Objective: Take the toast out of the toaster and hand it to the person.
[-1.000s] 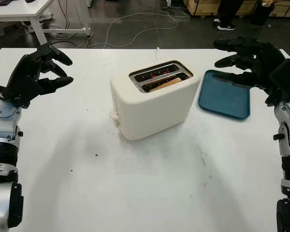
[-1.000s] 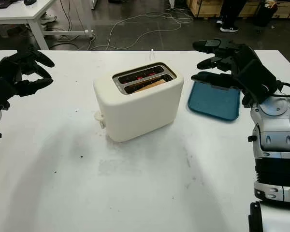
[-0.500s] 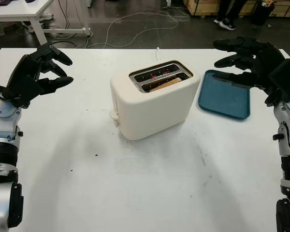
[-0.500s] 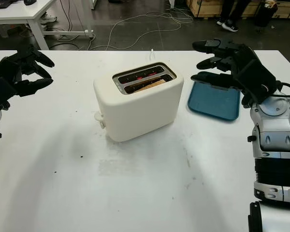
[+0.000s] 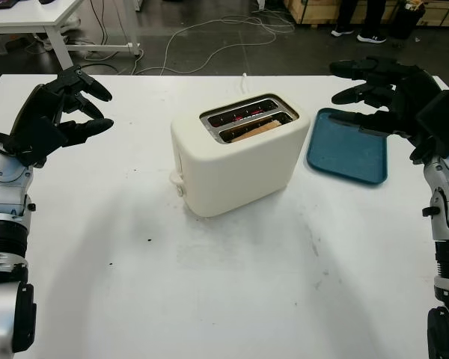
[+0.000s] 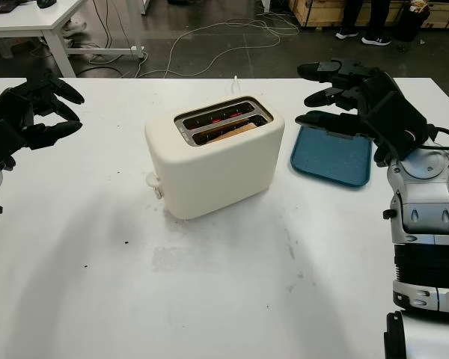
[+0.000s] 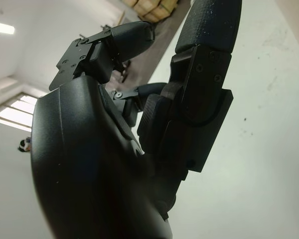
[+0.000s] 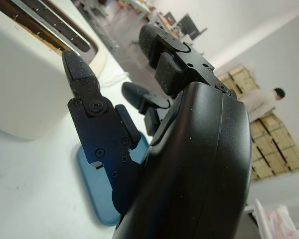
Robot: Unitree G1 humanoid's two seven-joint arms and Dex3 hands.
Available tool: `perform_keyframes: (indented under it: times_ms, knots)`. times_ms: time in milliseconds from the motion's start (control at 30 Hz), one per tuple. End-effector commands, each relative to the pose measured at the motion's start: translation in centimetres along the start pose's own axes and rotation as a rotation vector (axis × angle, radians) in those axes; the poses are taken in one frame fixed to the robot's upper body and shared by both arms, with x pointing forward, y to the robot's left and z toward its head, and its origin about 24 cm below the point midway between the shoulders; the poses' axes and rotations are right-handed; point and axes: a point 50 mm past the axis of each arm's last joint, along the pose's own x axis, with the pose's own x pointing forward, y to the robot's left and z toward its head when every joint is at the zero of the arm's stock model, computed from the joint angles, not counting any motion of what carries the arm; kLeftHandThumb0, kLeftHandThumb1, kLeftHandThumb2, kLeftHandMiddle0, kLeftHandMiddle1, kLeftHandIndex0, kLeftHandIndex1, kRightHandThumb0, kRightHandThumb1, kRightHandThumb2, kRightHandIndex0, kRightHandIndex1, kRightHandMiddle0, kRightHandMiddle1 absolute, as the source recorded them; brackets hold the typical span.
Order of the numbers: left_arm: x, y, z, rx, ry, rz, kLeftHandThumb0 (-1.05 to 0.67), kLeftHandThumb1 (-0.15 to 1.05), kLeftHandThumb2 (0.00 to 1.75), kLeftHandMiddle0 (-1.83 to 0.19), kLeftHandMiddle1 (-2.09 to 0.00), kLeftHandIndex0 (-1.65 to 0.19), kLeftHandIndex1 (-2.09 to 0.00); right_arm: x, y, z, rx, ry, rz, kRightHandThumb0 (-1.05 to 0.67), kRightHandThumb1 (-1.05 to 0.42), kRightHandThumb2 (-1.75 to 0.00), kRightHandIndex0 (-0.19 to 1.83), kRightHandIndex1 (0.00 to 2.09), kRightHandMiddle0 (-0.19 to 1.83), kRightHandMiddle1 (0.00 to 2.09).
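A: Even overhead light is falling bright on the white counter (image 5: 232,299), and soft shadows are spreading beneath both raised arms.
B: The toaster (image 5: 236,161) is casting a faint shadow at its base, and its slots are glowing red.
A: Ceiling strips are glaring in the left wrist view, and the close fingers (image 8: 97,124) are showing sharply in the right wrist view.

The right hand (image 8: 139,129) is seen from very close, its glossy black shell bulking large and its black fingers (image 8: 92,129) reaching out over a blue tray (image 8: 97,199) that lies on the white table (image 8: 20,169). The hand is open and holds nothing. Just beyond the fingers stands a cream toaster (image 8: 25,84) (its dark slots (image 8: 55,30) visible along the top). A person (image 8: 263,102) stands far off beside stacked cardboard boxes (image 8: 274,154).
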Motion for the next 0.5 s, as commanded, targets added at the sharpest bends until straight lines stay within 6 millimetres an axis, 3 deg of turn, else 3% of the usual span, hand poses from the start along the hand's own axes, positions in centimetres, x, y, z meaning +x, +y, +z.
perform_keyframes:
  times_ms: [0, 467]
  knots:
    - [-0.03, 0.5, 0.34, 0.024, -0.013, 0.002, -1.05, 0.92, 0.12, -0.34, -1.48, -0.24, -1.43, 0.18, -0.08, 0.35, -0.001, -0.007, -0.01, -0.29, -0.69, 0.0, 0.4, 0.95, 0.64, 0.22]
    - [-0.03, 0.49, 0.31, 0.022, -0.015, 0.004, -1.05, 0.92, 0.12, -0.35, -1.48, -0.23, -1.44, 0.16, -0.06, 0.37, 0.001, -0.01, -0.002, -0.27, -0.7, 0.0, 0.4, 0.94, 0.63, 0.22]
